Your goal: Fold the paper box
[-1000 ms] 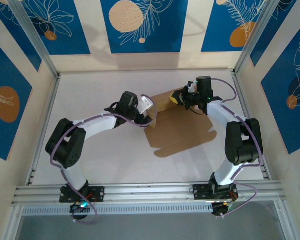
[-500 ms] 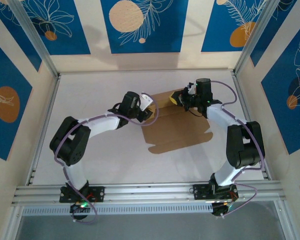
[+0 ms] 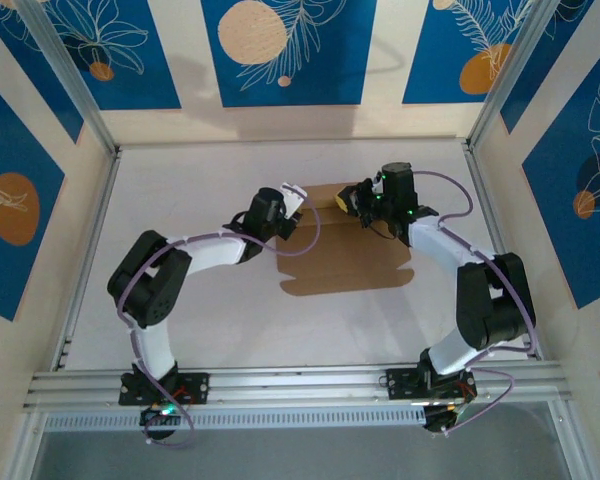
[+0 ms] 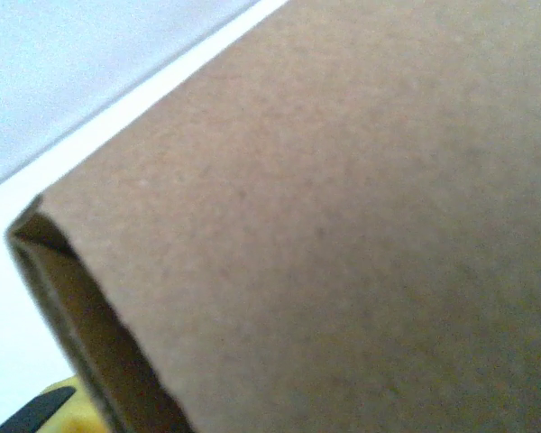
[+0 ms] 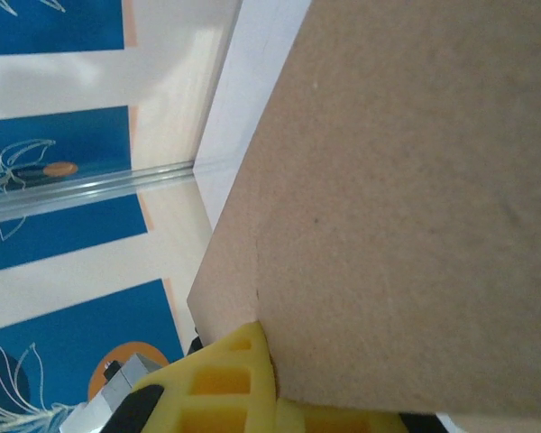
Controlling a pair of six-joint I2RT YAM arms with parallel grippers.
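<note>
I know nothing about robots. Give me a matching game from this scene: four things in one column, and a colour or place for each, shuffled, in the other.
Things:
1. paper box
2. table
3. left gripper
4. right gripper

Colour or place:
A. at the box's far edge, right end
B. white
C. brown
D. at the box's far edge, left end

Pairs: 1-C, 2-B, 3-D, 4-A

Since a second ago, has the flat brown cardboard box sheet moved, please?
Yes: the brown cardboard box slid left and turned clockwise, its near edge now nearly parallel to the aluminium front rail.
</note>
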